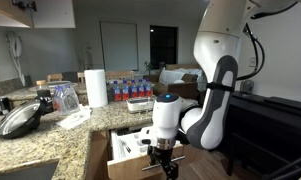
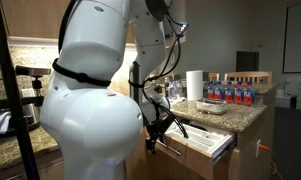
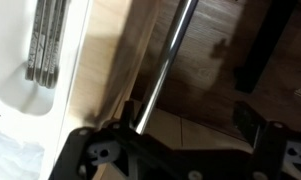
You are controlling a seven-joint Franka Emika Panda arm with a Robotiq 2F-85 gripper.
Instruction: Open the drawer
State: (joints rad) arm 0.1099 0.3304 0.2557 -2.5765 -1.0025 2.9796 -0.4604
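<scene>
At the wrist, handle [image 3: 172, 58] and utensils [image 3: 48, 40], in both exterior views, open drawer [image 1: 125, 168]

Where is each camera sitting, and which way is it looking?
An exterior view sits over the speckled granite counter, facing the white robot arm; its open black gripper hangs by the open light-brown wood drawer.
An exterior view sits behind the arm, whose white body fills the front; the drawer lies beyond.
Wrist view: looks down at the silver bar handle and white cutlery tray; the gripper shows at the bottom.
Shared: both exterior views show the white paper towel roll and the drawer.
</scene>
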